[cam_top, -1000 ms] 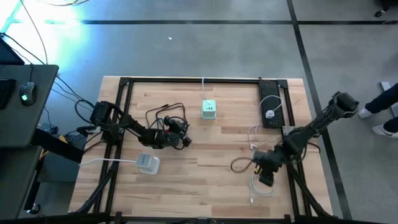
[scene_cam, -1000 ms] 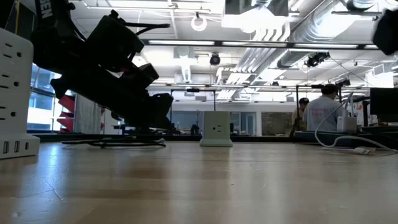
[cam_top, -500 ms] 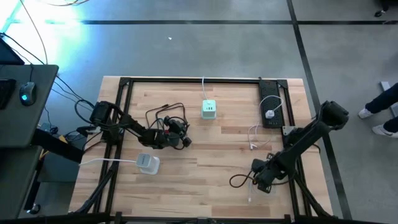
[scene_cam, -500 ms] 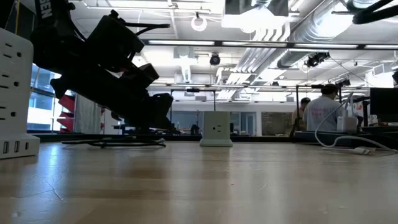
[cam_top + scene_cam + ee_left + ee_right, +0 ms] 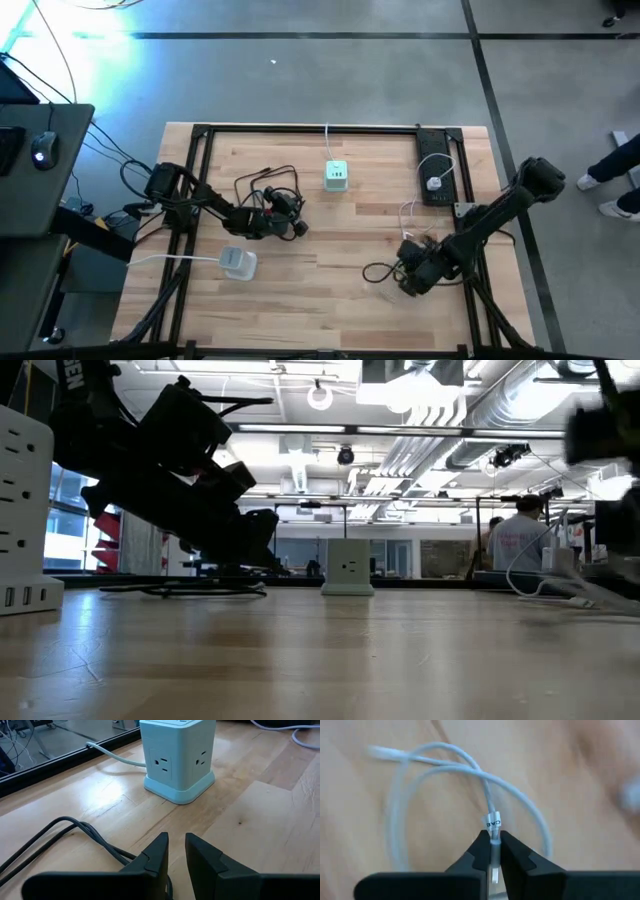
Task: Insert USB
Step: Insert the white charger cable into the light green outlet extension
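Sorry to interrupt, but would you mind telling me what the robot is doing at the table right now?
The right tool is shut on a white USB cable, pinching it near one end at the table's right side. The left tool, fingers a narrow gap apart, rests beside a black cable, facing the pale green power cube. Nothing is plugged in yet.

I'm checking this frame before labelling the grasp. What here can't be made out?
- White cable: its plug end shows only small between the right gripper fingers in the right wrist view, so the connector type is unclear.
- High view: the same cable is too small and motion-blurred.
- Green power cube: its top is cut off by the left wrist picture's edge, hiding any USB ports.
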Action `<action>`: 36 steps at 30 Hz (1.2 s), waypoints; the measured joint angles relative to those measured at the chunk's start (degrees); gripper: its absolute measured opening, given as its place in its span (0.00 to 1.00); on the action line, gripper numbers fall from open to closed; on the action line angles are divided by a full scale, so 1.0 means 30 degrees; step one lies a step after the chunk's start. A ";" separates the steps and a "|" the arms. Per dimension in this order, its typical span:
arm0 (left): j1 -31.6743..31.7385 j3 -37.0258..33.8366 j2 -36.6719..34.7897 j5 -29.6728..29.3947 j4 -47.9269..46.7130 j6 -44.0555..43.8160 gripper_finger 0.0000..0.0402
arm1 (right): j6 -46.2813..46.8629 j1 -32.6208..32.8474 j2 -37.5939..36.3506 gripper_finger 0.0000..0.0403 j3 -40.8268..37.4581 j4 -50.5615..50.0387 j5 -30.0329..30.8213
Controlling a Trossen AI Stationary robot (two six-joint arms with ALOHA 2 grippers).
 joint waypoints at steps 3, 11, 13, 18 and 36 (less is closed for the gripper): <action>-0.0058 0.0000 0.0000 0.0000 0.0536 0.0007 0.11 | -0.3510 -0.0941 -0.0494 0.01 -0.0850 0.3809 0.2581; -0.0268 0.0000 -0.0009 0.0404 0.2092 0.1457 0.11 | -1.5295 -0.3705 -0.0468 0.00 -0.1782 1.5996 0.1817; -0.0352 0.0000 -0.0066 0.0880 0.3206 0.2211 0.11 | -1.6578 -0.4489 -0.0443 0.00 -0.2140 1.7364 0.0900; -0.0648 0.0161 -0.0087 0.4635 0.6009 0.5271 0.11 | -1.6912 -0.5689 0.0337 0.00 -0.3772 1.7786 0.0007; 0.0967 0.7229 -0.0087 1.2411 -0.3786 0.3141 0.33 | -1.9941 -0.6571 0.2290 0.00 -0.4652 1.7353 0.2133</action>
